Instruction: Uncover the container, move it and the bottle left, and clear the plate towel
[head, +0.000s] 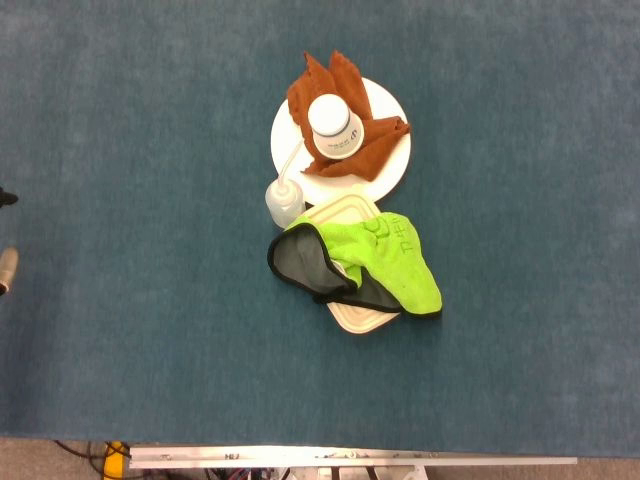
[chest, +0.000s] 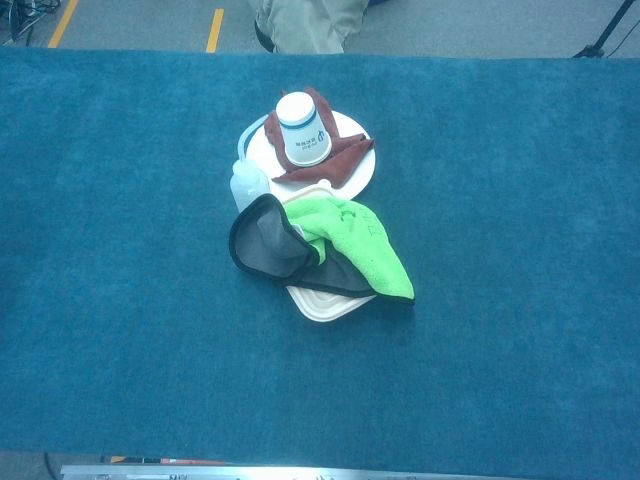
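Nothing in the task looks started. The green cloth (head: 375, 262), grey-lined with a black hem, lies draped over the cream lidded container (head: 345, 212); only the container's far edge and near corner show from under it. The squeeze bottle (head: 282, 201) stands touching the container's far-left edge, its thin spout arching up toward the white plate (head: 392, 120). On the plate sits a rust-brown towel (head: 345, 85), crumpled, with an upturned paper cup (head: 335, 126) on top of it.

Risks:
- The bottle is light and hard against the container. Pulling the cloth off to the left, or sliding the container left first, would likely tip it.
- The cloth could drag the lid or the whole container along if gripped too deep.
- The cup pins the towel. Pulling the towel without lifting the cup would likely topple the cup and perhaps shift the plate.

Robot hands: two small dark and tan parts at the far left edge of the head view may belong to the left robot hand (head: 6, 270); grip cannot be told. The right one is out of both views. All task items sit mid-surface (head: 120, 380), well apart from that left edge.
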